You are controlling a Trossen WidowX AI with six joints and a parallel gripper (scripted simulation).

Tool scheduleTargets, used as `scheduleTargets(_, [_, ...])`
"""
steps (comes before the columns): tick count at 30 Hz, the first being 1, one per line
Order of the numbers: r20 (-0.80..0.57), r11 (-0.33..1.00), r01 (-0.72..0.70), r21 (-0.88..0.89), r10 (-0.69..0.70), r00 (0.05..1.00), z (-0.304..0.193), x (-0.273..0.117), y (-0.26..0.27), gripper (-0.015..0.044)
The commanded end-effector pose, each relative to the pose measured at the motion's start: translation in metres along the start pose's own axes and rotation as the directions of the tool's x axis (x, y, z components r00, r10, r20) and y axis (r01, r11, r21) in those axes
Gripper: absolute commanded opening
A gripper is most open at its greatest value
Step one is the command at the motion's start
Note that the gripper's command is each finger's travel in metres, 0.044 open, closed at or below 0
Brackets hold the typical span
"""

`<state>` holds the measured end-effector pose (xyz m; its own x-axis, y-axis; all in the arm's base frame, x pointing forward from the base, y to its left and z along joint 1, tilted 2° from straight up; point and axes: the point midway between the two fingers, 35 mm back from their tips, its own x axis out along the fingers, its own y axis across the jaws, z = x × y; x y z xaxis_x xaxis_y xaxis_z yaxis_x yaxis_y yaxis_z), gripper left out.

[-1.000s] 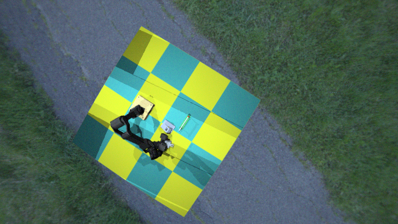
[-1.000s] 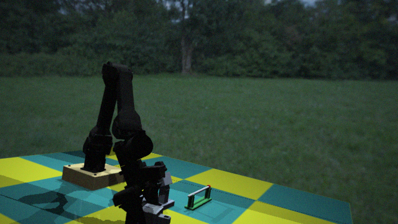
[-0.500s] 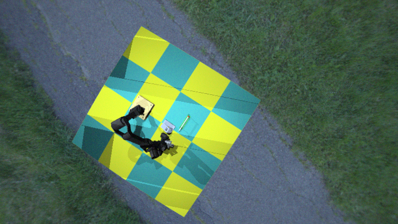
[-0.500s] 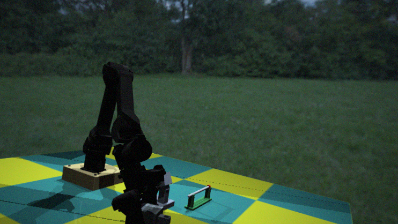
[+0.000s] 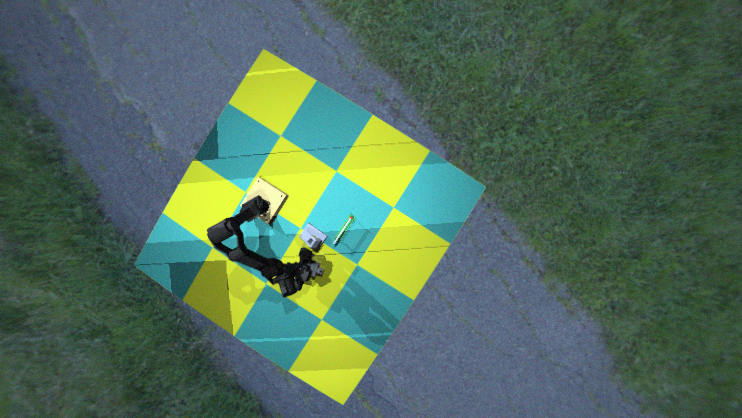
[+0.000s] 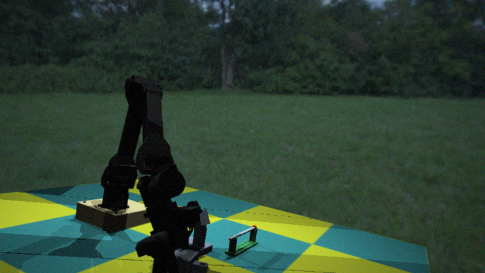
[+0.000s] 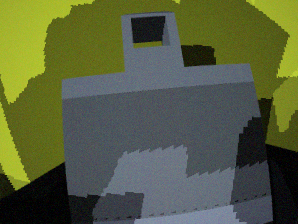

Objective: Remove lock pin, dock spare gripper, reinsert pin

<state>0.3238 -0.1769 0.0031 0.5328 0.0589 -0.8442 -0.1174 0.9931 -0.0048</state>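
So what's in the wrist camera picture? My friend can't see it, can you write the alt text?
The robot's gripper, its dark fingers low at both sides, is shut on a blocky grey spare gripper. A narrow tab with a square hole sticks out from its top edge, over shadowed yellow squares.

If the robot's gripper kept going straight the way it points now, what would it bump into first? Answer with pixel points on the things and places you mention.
The gripper (image 5: 310,271) (image 6: 181,256) (image 7: 160,155) already holds the grey block (image 5: 315,270) (image 6: 195,266) (image 7: 155,115); beyond it, the yellow checkered surface (image 5: 340,262) (image 7: 20,45) looks first in line, though the remaining depth is unclear.
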Motion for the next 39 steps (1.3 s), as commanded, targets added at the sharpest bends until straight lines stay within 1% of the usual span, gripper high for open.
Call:
scheduleTargets(1, [0.002, 1.0, 0.001, 0.001, -0.001, 1.0, 0.007, -0.009, -0.002, 0.0059])
scheduleTargets(3, [0.002, 1.0, 0.001, 0.0, -0.001, 1.0, 0.013, -0.017, -0.003, 0.0006])
scheduleTargets(4, [0.003, 1.0, 0.001, 0.0, -0.001, 1.0, 0.016, -0.021, -0.004, 0.0])
scheduleTargets(21, [0.002, 1.0, 0.001, 0.0, -0.001, 1.0, 0.059, -0.103, 0.0, 0.0])
scheduleTargets(39, [-0.016, 1.0, -0.007, 0.012, 0.007, 1.0, 0.053, -0.098, 0.001, 0.0])
